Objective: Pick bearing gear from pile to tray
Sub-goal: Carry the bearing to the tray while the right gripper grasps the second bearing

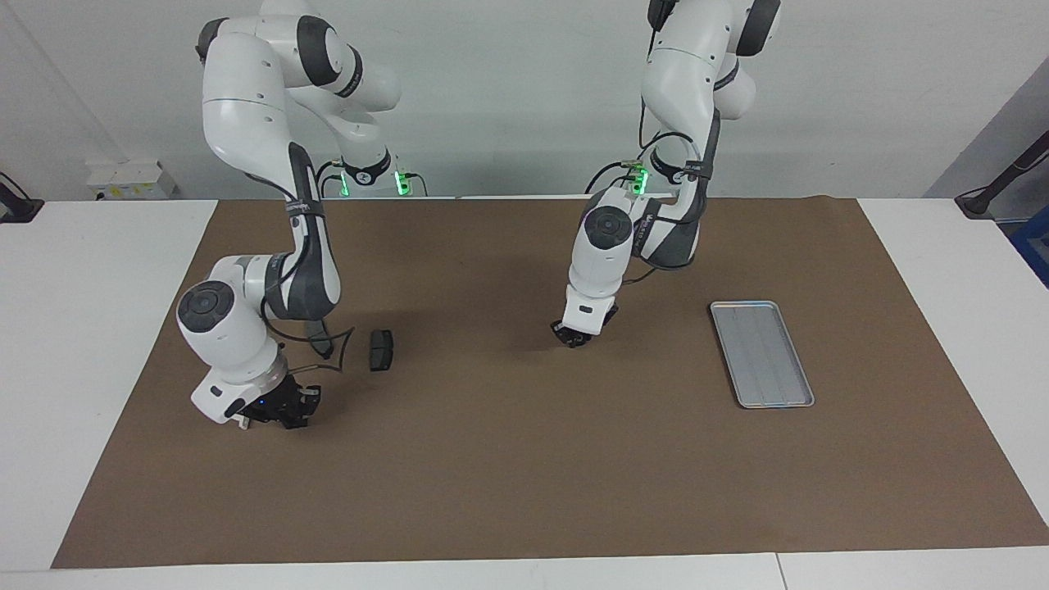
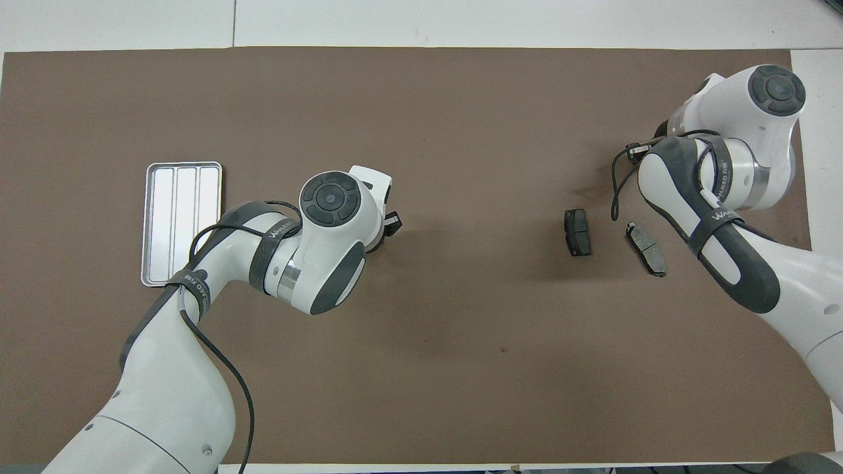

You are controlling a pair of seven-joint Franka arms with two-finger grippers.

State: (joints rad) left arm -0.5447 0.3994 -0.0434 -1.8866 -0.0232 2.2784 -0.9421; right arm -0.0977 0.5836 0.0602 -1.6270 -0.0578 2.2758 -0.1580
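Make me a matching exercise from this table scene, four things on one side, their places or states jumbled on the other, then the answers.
1. tray
2. right gripper
3. left gripper
4. brake pads

A. low over the mat's middle
B. toward the left arm's end, nothing in it
C. shut, low at the right arm's end
D. two dark pieces lying side by side

Pairs: 1-B, 2-C, 3-A, 4-D

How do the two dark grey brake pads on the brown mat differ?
The brake pad nearer the table's middle looks darker and lies square to the mat's edges; the brake pad beside the right arm looks lighter grey and lies slanted. The first shows fully in the facing view; the second is partly hidden there by the arm. Both lie flat, untouched.
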